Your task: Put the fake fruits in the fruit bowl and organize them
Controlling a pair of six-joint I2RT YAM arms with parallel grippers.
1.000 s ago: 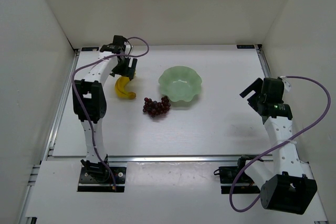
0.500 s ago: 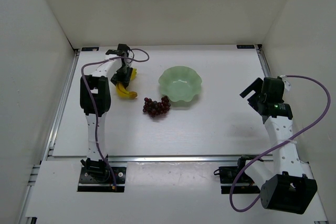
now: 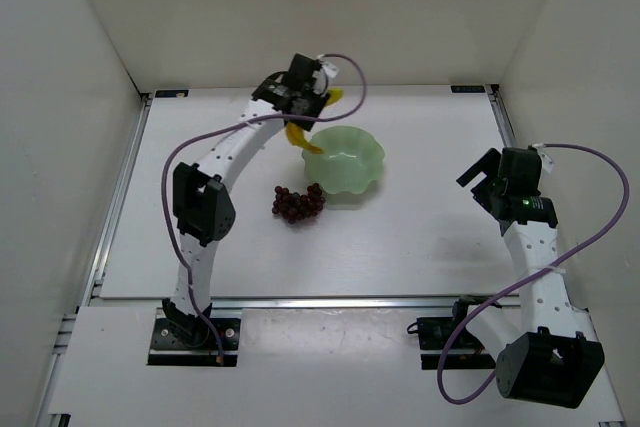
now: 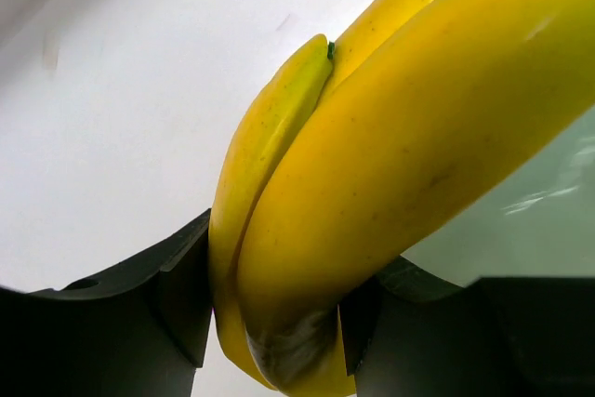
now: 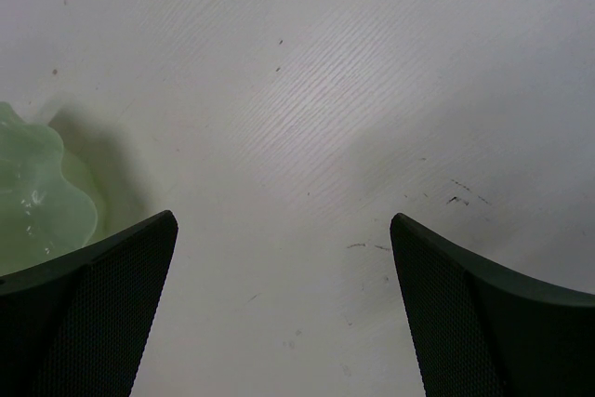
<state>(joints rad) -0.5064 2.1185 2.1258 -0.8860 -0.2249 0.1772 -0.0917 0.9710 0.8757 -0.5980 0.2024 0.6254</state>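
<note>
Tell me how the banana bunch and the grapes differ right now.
The banana bunch is yellow and curved; the grapes are a dark purple-red cluster. The banana bunch is lifted, clamped in the left gripper by the rim of the bowl; the grapes lie on the table beside the bowl. Neither rests in the bowl yet.

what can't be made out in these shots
Top view: the left end effector hides most of the curved yellow plastic banana bunch.
Left wrist view: the banana fills the frame, its ends cut off, hiding most of the pale green scalloped bowl.
Right wrist view: the left edge cuts the bowl; the dark purple grape cluster falls outside.
</note>
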